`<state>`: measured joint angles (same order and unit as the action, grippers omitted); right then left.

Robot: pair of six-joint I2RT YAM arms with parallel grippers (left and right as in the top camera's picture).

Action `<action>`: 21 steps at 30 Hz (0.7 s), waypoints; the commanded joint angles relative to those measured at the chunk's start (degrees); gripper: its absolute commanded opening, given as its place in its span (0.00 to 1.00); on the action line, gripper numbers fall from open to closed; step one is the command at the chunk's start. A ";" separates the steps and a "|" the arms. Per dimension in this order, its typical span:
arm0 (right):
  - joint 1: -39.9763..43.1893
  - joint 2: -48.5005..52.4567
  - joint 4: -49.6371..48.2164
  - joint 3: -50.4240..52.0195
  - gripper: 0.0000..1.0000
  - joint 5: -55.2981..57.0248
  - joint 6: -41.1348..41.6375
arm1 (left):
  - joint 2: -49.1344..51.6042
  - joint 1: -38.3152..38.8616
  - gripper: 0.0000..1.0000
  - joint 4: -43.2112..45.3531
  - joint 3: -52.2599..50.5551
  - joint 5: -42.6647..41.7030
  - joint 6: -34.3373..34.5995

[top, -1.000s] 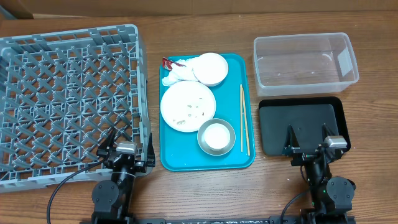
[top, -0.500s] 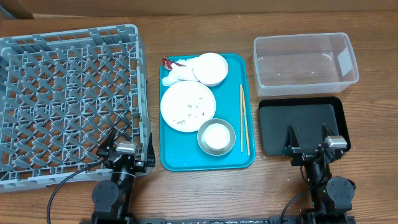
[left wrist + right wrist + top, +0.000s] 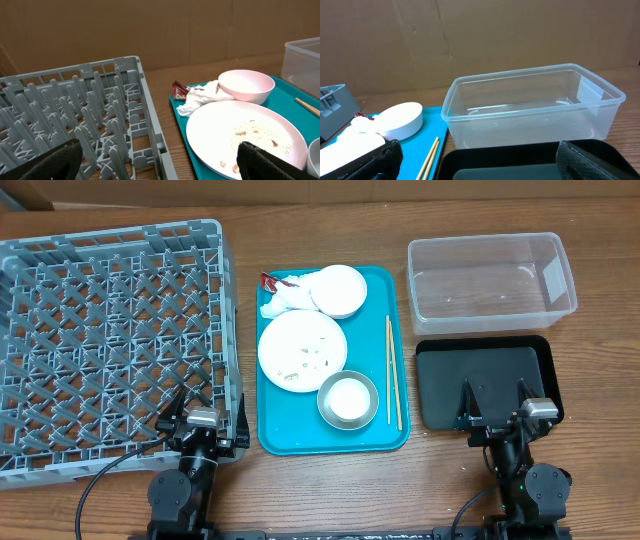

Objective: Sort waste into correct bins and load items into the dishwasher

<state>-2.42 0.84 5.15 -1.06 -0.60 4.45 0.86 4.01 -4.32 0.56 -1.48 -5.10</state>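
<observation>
So everything to be sorted sits on the teal tray in the middle of the table. The crumpled napkin is at the far end with the little red wrapper just beside it, touching the pale pink-white bowl. The plate is in the middle of the tray with brown food scraps scattered on it. Nearer the robot, the grey bowl has the small white cup sitting inside it. The chopsticks lie side by side along the tray's right edge.

Off to the right, the clear tub is at the back and the black tray is in front of it, both with nothing in them. The big grey dish rack takes up the left side.

The left gripper hangs over the rack's near right corner, jaws spread wide and holding nothing. The right gripper is over the black tray's near edge, also spread wide and holding nothing.
</observation>
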 commanded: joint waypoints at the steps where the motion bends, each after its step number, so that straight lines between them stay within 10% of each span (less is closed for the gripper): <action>1: -0.42 -0.68 -0.33 0.59 1.00 0.55 -0.20 | -0.61 -0.35 1.00 0.00 -0.28 -0.46 -0.66; 21: -0.42 -0.68 -0.33 0.59 1.00 0.55 -0.20 | -0.61 -0.35 1.00 0.00 -0.28 -0.44 -0.66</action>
<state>-2.42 0.84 5.15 -1.06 -0.60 4.47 0.86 4.01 -4.32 0.56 -1.48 -5.13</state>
